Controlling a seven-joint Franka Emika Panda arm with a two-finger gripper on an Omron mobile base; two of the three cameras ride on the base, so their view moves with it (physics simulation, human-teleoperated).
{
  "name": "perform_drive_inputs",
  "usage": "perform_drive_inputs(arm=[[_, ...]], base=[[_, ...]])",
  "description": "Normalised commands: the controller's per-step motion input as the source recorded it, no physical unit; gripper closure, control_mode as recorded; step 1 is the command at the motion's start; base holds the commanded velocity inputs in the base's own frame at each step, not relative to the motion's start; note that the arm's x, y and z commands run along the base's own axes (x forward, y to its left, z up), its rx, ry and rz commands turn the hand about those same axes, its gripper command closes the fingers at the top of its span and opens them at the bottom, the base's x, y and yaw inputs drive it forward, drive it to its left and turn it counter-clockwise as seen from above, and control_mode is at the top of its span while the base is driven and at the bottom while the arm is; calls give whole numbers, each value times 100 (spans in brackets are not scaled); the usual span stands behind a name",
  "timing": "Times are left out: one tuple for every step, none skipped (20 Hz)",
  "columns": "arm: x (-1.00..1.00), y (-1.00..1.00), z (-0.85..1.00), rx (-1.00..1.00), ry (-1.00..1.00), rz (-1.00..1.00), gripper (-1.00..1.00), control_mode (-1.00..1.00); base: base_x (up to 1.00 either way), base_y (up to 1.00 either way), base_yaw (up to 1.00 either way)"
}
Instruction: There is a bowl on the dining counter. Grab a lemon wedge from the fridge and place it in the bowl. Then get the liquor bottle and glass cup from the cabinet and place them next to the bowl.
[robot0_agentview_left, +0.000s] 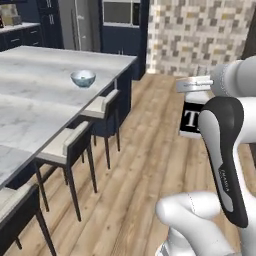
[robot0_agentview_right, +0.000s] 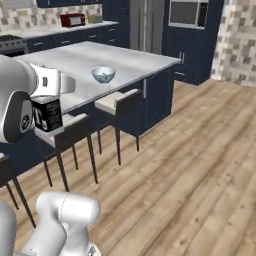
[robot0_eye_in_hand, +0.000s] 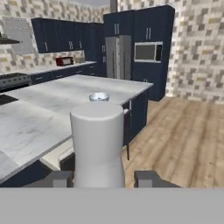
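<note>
Nearest item: my gripper (robot0_eye_in_hand: 103, 178), fingers clamped on either side of the liquor bottle (robot0_eye_in_hand: 97, 144). In the hand view the bottle's pale top rises upright between the two dark tips. The left base view shows its black label with white lettering just below the wrist (robot0_agentview_left: 192, 116); the right base view shows the same label beside the forearm (robot0_agentview_right: 47, 113). Its long axis stands vertical, so it is already in the attitude needed for setting down.

Next item: stools along the near edge of the island, pale seats on dark legs (robot0_agentview_left: 67, 145), between my base and the counter.

Next item: the dining counter (robot0_agentview_left: 35, 95), white veined marble, lying to the left of the held bottle and ahead of it.

Next item: the bowl (robot0_agentview_left: 83, 78), pale blue-grey, standing towards the far right corner of the counter top. In the hand view it peeks just above the bottle's cap (robot0_eye_in_hand: 99, 96), so it lies almost straight ahead of the hand and farther off. I judge the coming move as forward and left over the stools, ending on bare marble beside the bowl. I cannot tell what the bowl holds.

Farthest item: the fridge (robot0_eye_in_hand: 118, 57), grey doors shut, set among navy units on the far wall.
</note>
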Motion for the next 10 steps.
perform_drive_inputs(arm=[[0,0,0,0,0,0,100,100],[0,0,0,0,0,0,100,100],[0,0,0,0,0,0,100,100],[0,0,0,0,0,0,100,100],[0,0,0,0,0,0,100,100],[0,0,0,0,0,0,100,100],[0,0,0,0,0,0,100,100],[0,0,0,0,0,0,100,100],[0,0,0,0,0,0,100,100],[0,0,0,0,0,0,100,100]], base=[[100,-46,42],[100,-45,43],[100,-44,43],[100,-46,43],[100,-46,44],[100,-48,44],[100,-49,44],[100,-49,45],[100,-49,45],[100,-50,45]])
